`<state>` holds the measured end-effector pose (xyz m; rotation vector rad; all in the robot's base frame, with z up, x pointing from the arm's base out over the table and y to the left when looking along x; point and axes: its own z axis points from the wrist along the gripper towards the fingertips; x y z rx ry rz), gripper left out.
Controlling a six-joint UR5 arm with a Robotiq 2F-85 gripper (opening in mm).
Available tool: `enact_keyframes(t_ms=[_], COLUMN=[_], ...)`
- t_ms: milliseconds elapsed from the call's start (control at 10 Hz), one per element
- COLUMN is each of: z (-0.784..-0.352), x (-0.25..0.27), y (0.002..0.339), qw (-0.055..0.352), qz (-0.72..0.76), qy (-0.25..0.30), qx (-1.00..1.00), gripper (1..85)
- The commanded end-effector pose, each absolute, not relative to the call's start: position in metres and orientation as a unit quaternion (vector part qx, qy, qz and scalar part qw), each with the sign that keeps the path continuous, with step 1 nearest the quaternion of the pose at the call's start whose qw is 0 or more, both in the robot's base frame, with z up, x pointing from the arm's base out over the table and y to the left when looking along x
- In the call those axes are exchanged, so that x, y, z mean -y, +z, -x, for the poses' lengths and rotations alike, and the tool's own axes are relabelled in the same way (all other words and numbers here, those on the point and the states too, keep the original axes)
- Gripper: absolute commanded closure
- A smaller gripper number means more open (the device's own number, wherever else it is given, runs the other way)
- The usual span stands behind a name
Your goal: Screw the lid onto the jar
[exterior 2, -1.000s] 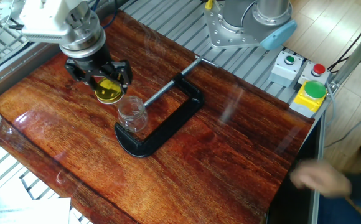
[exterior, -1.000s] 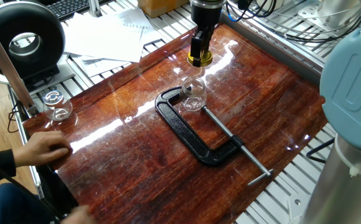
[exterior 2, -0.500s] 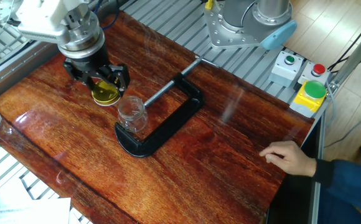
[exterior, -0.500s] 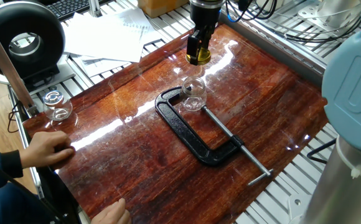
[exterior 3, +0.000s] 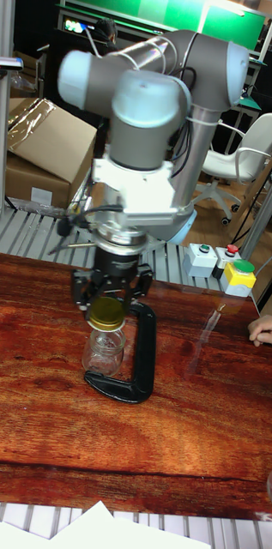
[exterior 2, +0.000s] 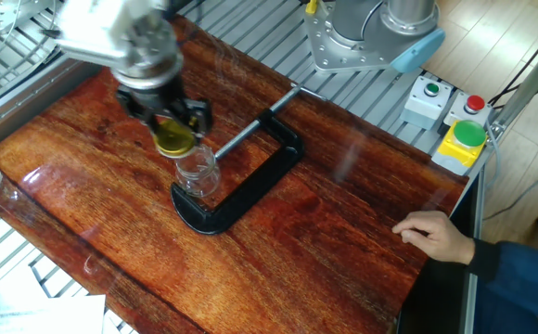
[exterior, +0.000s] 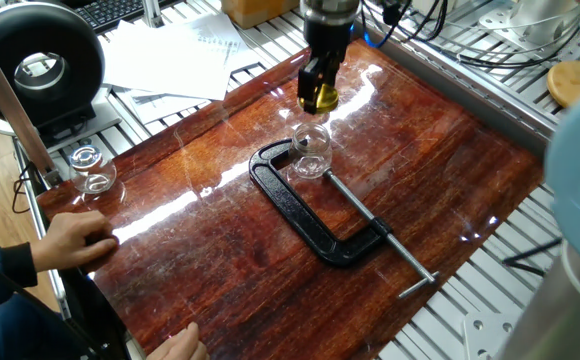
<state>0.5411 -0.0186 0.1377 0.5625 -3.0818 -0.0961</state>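
Since the frame 1 second ago the gripper (exterior 2: 174, 130) has carried the lid (exterior 2: 173, 141) only slightly sideways, at the same height, to a position nearly above the jar's mouth. A person's hand (exterior 2: 433, 234) now rests on the table edge, where earlier it was only a blur.

The gripper's 2 fingers are closed on the lid, holding the yellow cap by its rim with its open side facing down, so it can be lowered straight onto the threads. The jar stands upright between the jaws of a black C-clamp (exterior: 315, 215), which lies flat on the wood; this probably keeps the glass from turning once the cap is twisted.

In the tall fixed view the lid (exterior 3: 104, 316) hangs just above the jar (exterior 3: 104, 350), close to its neck but apparently not yet seated. In one fixed view the lid (exterior: 319, 96) sits above and slightly behind the jar (exterior: 311, 150), so a small alignment may remain before descent. A 2nd clear jar (exterior: 90, 168) stands well apart near the table's far corner.
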Motion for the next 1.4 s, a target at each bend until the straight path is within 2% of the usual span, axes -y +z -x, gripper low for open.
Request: enact_keyframes(t_ms=[0,300,600,1300], z=[-0.524,-0.52,-0.529,-0.529], x=[-0.009,0.003,0.008,0.01], y=[0.127,0.111,0.086,0.083], qw=[0.003,0.007,-0.012,-0.013], qz=[-0.182,-0.228,-0.239,-0.256], qy=[-0.031,-0.002,0.0,-0.012], qx=[0.983,0.974,0.971,0.967], gripper=[49.7,52.0,52.0,53.0])
